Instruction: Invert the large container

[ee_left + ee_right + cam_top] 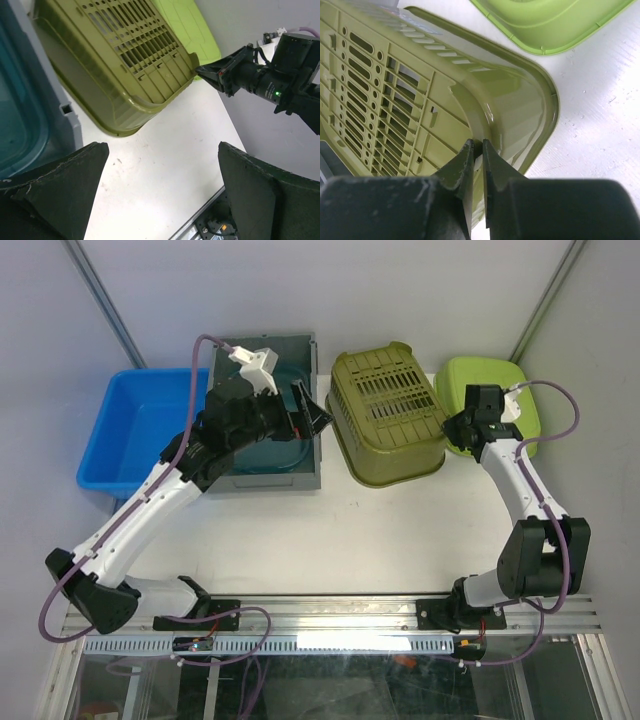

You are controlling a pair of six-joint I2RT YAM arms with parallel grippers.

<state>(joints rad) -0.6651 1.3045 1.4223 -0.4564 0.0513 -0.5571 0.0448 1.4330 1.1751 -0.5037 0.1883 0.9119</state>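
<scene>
the right gripper (477, 146) is clamped, jaws almost together, on the rim at the 3 o'clock side of the olive basket (388, 410), which sits at the table's (400, 530) 12 o'clock, slotted base seemingly up. this looks like the release step. next, that rim needs letting go; toward 9 o'clock, the left gripper (160, 150) hovers spread wide.

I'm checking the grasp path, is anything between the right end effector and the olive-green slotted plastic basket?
Nothing visible: the right end effector pinches the rim corner of the olive-green slotted plastic basket.
</scene>
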